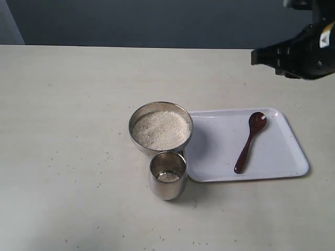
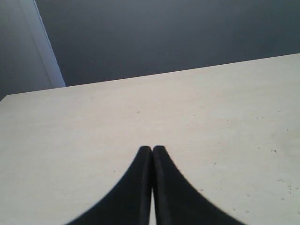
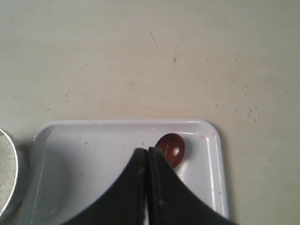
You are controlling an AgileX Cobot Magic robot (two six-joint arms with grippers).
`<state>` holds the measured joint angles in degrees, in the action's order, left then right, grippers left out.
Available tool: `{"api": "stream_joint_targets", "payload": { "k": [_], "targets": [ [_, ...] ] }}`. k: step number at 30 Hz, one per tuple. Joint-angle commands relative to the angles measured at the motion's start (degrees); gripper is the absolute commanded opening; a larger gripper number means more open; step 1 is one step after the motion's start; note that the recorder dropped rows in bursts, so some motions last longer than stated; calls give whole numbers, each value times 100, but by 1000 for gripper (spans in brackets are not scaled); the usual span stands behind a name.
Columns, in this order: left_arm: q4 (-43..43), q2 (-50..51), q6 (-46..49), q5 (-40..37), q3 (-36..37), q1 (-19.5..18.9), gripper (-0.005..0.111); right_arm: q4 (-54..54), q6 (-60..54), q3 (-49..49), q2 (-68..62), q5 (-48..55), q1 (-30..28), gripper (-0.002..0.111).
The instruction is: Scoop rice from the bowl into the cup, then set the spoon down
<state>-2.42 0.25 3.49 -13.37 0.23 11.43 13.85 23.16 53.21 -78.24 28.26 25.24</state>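
Your right gripper (image 3: pixel 146 152) is clenched with its two fingers pressed together and nothing between them. In the exterior view it (image 1: pixel 256 56) hangs in the air over the far right of the bench (image 1: pixel 63 130), beyond the tray (image 1: pixel 214 151) and clear of everything on it. Its wrist camera looks down past the fingertips onto the tray's far end, where the oval bowl of the spoon (image 3: pixel 172 149) shows just beside them.

Your left gripper (image 2: pixel 152 149) is likewise closed on nothing, its fingers meeting at the tips above bare bench.

The spoon (image 1: pixel 250 141) lies flat on the white tray, bowl end toward the far edge and handle slanting back toward the near edge. You hold it with neither gripper.

The bowl (image 1: pixel 159 106) stands on the bench against the tray's left edge, filled with rice (image 1: pixel 160 129) well up its wall. The cup (image 1: pixel 167 191) stands upright just in front of the bowl, touching it or nearly so, by the tray's near-left corner. A thin layer of rice covers the cup's bottom.

A few loose specks lie scattered over the bench around them.
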Motion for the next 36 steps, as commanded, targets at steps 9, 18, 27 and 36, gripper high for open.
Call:
{"api": "stream_joint_targets", "payload": {
  "k": [9, 18, 27, 36],
  "targets": [
    [-5, -25, -37, 8, -23, 26, 0, 565, -39, -1541, 1126, -1386, -13, 0],
    [-5, -25, -37, 8, -23, 26, 0, 480, -39, -1541, 1126, -1386, -13, 0],
    [-5, -25, -37, 8, -23, 26, 0, 1453, -335, -1584, 1593, -1426, -188, 0],
    [-5, -25, -37, 8, -23, 26, 0, 213, -316, -3078, 4108, -2281, -2195, 0]
  ]
}}
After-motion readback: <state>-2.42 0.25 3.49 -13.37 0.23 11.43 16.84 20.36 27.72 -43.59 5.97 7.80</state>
